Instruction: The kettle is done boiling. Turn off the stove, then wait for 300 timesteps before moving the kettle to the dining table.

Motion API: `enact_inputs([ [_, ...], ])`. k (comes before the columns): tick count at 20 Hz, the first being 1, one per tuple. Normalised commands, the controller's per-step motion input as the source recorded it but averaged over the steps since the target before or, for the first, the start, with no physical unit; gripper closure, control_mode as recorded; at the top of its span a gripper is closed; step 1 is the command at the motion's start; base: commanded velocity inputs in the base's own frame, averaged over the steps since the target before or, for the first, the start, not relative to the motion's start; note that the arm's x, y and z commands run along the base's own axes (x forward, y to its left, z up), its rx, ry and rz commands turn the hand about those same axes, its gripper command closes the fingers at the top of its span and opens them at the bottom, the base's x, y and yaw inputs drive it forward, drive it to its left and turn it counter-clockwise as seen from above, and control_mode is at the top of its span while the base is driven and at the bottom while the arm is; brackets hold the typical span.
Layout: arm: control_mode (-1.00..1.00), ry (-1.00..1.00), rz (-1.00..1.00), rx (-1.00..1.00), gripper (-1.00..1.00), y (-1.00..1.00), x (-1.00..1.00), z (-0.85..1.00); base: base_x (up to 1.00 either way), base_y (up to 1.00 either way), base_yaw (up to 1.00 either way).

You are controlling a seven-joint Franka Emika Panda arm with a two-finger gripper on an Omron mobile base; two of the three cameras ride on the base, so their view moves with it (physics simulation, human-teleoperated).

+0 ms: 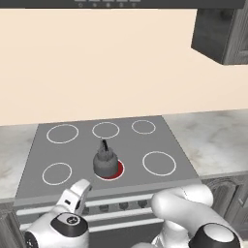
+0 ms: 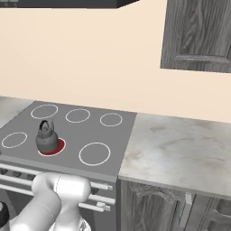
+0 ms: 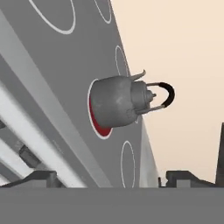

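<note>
where the beige wall (image 1: 97,68) fills the back of the scene, dark wood wall cabinets (image 2: 198,36) hang at the upper right and a dark hood (image 1: 121,3) runs along the top edge. below them a pale marble surface (image 2: 180,149) lies to the right of the stove (image 1: 82,150), touching its side edge, and another strip of marble (image 1: 12,150) borders it on the left. the stove is a flat grey cooktop with six ring burners, three at the back and three at the front; a row of small dark knobs (image 1: 123,205) sits on its front panel, below the cooktop's front edge.

the kettle (image 1: 104,162) stands upright on the front middle burner (image 1: 116,170), which glows red around its base. its lid is on, so whether it holds anything cannot be told. the black arched handle (image 3: 166,95) rises over it. the other five rings are bare, with free cooktop on every side of the kettle.

the fingers (image 3: 105,179) are spread wide apart, holding nothing and touching nothing. in the hand view they sit low in front of the stove's front edge, well apart from the kettle, with the knob panel just beside them.
</note>
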Motion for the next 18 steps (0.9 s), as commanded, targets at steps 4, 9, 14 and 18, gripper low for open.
enact_inputs([
  [4, -1.0, 0.0, 0.0, -0.05, -1.0, 0.11, 0.0, -0.41, 0.0, 0.0, 0.0],
  [9, -1.0, 0.0, 0.0, -0.05, -1.0, 0.12, 0.0, -0.39, 0.0, 0.0, 0.0],
  [14, -1.0, 0.0, 0.0, -0.02, -1.0, 0.1, 0.0, -0.36, 0.0, 0.0, 0.0],
  [18, -1.0, 0.0, 0.0, 0.0, -1.0, 0.09, 0.01, -0.29, 0.0, 0.0, 0.0],
])
